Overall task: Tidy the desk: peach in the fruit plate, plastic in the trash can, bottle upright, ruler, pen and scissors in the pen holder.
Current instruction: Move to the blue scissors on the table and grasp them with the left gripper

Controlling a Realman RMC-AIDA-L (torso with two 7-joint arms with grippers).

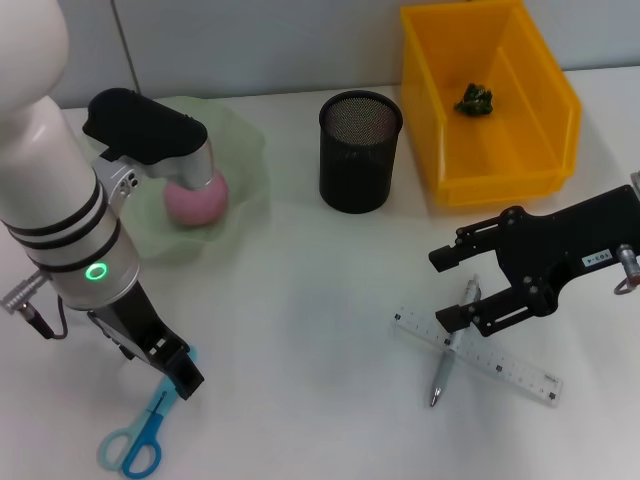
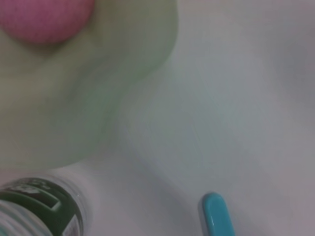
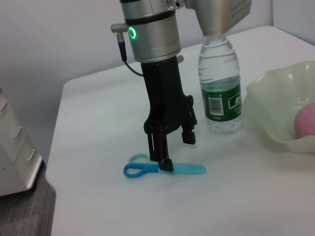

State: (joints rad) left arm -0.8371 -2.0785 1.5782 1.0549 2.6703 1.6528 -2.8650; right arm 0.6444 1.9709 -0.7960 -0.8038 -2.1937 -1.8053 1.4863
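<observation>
Down at the blue plastic scissors [image 1: 140, 432], left gripper [image 1: 175, 368] touches them, jaws apart; right gripper [image 1: 462, 290] hovers spread over clear ruler [image 1: 480, 357] and silver pen [image 1: 452, 352].

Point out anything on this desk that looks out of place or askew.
The pen lies crossed over the ruler by the right gripper, and the scissors lie flat under the left gripper; none is in the pen holder. The bottle stands upright; the peach sits in its plate.

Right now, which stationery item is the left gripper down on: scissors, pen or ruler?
The blue scissors: the left gripper is down on them. Pen and ruler lie crossed by the right gripper.
</observation>
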